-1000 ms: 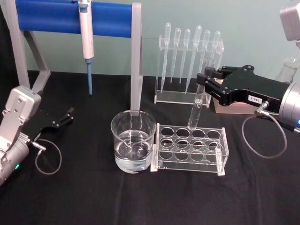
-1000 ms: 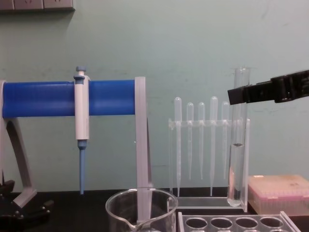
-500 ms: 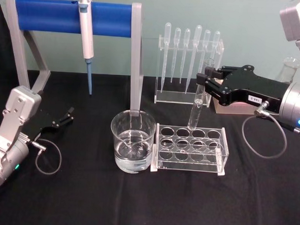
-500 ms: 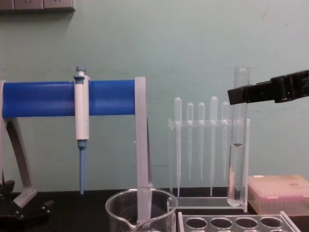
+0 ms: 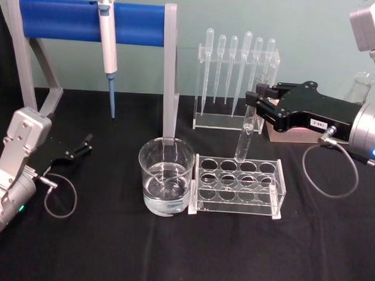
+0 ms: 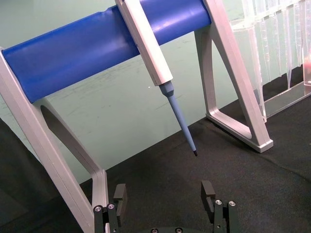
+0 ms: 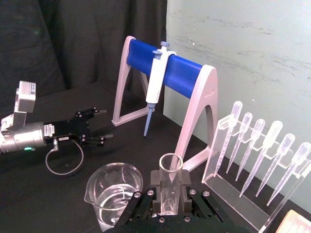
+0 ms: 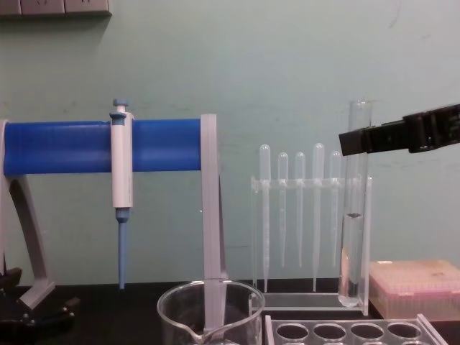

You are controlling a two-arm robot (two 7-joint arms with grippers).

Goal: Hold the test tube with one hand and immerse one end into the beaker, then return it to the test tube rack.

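My right gripper (image 5: 258,101), mid-right in the head view, is clenched on the test tube (image 5: 243,137) near its rim. The tube hangs almost upright, its rounded end just above the rack's (image 5: 279,187) back row. The beaker (image 5: 166,177) stands just beside the rack's left end. My left gripper (image 5: 85,143) rests at the left edge, fingers spread.
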